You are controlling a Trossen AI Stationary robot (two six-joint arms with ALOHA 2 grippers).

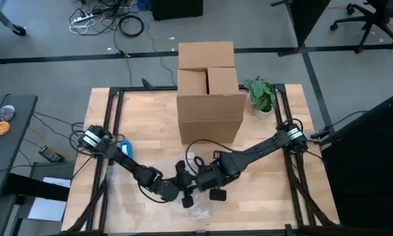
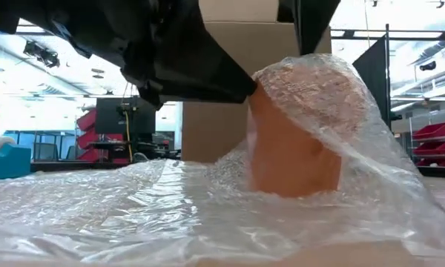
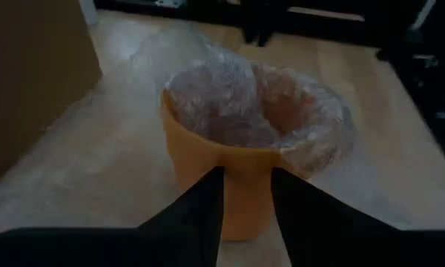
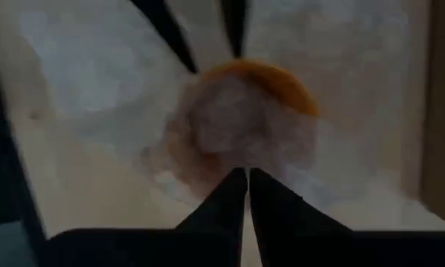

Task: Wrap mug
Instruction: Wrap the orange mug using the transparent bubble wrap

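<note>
An orange mug [image 2: 293,159] stands upright on a sheet of bubble wrap [image 2: 133,204] near the table's front middle. The wrap is drawn up over the mug's top [image 2: 319,89] and pushed down into its mouth [image 3: 245,111]. Both arms meet over the mug and hide it in the high view. My left gripper [image 3: 248,211] is shut on the mug. My right gripper [image 4: 246,185] is shut at the wrap over the mug's mouth [image 4: 237,126]. My left gripper pinches an orange part on the mug's side [image 3: 248,193], seemingly the handle, between its two fingers. The fingers come slanting down from the table's left. The mug stands on the wrap, upright. My right gripper has its fingertips [image 4: 233,189] together at the bubble wrap over the mug's mouth, coming slanting down from the right. The fingers hide the place of contact, so I cannot tell the layers.
A tall cardboard box [image 1: 209,92] stands behind the mug at the table's far middle, with a small potted plant [image 1: 261,95] to its right. A blue object [image 1: 126,147] lies by the left arm. Bubble wrap covers the table's near part [image 1: 150,210].
</note>
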